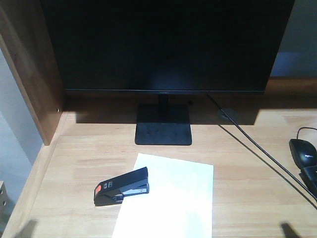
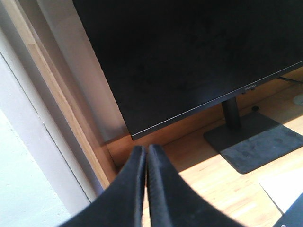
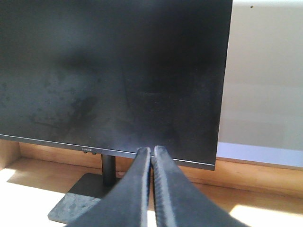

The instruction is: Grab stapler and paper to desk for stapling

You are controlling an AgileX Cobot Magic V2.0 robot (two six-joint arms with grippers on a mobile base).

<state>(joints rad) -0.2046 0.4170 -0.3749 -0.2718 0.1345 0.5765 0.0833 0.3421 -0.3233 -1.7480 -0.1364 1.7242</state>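
Observation:
The black stapler (image 1: 121,186) with an orange-red patch at its left end lies on the left edge of the white paper (image 1: 173,198), which lies flat on the light wooden desk (image 1: 84,158) in front of the monitor stand. A corner of the paper (image 2: 284,187) and a dark edge of the stapler (image 2: 294,218) show in the left wrist view. My left gripper (image 2: 146,150) is shut and empty, at the desk's left front. My right gripper (image 3: 151,150) is shut and empty, facing the monitor. Blurred tips of both grippers show at the bottom edge of the front view.
A large black monitor (image 1: 163,44) on a square stand (image 1: 163,128) fills the back of the desk. A black cable (image 1: 257,148) runs diagonally to the right. A black mouse (image 1: 303,151) sits at the right edge. A dark wooden side panel (image 1: 29,64) bounds the left.

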